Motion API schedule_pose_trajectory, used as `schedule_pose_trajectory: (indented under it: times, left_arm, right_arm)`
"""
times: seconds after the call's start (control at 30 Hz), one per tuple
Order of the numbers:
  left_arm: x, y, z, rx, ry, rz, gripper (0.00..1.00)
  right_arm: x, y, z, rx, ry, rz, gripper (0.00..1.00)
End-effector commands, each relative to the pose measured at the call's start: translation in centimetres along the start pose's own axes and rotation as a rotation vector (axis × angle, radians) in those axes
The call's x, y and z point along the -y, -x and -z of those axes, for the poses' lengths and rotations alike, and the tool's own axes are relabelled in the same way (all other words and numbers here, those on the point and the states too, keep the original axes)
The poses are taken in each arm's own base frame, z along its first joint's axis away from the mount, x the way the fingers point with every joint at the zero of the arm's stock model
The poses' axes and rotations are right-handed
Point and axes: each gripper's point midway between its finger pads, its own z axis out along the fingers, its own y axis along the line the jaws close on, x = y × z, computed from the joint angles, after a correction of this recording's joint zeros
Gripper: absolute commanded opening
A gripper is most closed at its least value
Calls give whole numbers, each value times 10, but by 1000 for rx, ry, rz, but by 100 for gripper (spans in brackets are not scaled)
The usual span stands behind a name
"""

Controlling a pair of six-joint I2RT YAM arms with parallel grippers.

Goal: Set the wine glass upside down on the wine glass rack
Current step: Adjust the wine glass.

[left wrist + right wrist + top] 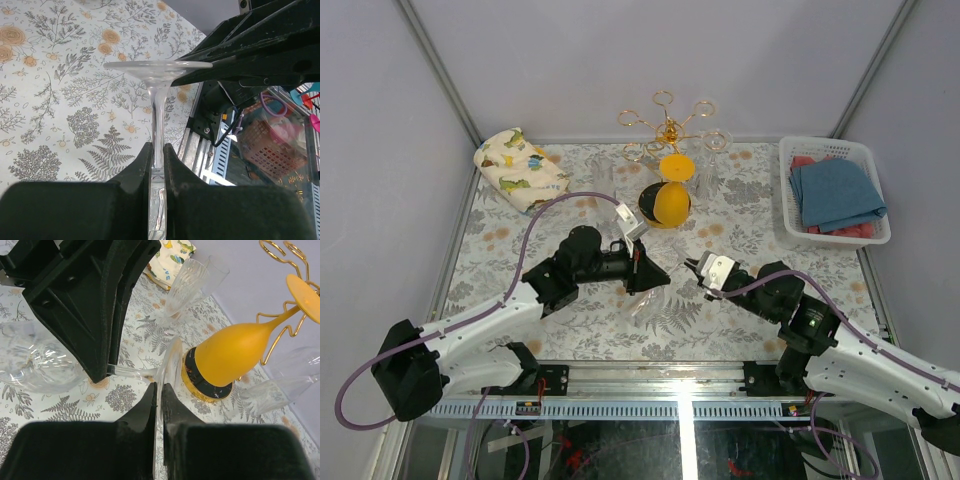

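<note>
Wine glass [156, 107]: one clear glass, turned on its side high over the flowered table [480, 260] in front of the rack, held between two grippers. From the left: one dinosaur-print cloth [520, 168] at the far corner; the left gripper [157, 150], fingers clamped on the stem; the right gripper [159, 390], fingers pressed together on the rim of the foot. Behind them is one gold wine glass rack [667, 130]; one orange glass [670, 203] hangs on it upside down, with its bowl over the black base. Two further clear glasses [192, 282] [277, 387] stand near the rack; one white basket [825, 143] at far right holds a folded blue cloth on top of red cloth.
</note>
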Motion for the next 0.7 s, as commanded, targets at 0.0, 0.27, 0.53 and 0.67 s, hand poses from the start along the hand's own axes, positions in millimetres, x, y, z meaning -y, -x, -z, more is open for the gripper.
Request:
schedule_pose_trajectory:
  times: [0.0,0.27,0.53,0.67]
  left_arm:
    - [-3,10,0,32,22,-54,0]
    - [-8,16,0,47,57,-59,0]
    - [-27,23,10,60,173,-83,0]
    - [-35,27,16,74,207,-105,0]
  right_arm:
    - [17,41,0,143,-61,-72,2]
    - [16,30,2,117,-78,-93,19]
    - [19,29,17,130,-105,-108,32]
    - [19,28,23,132,-112,-129,46]
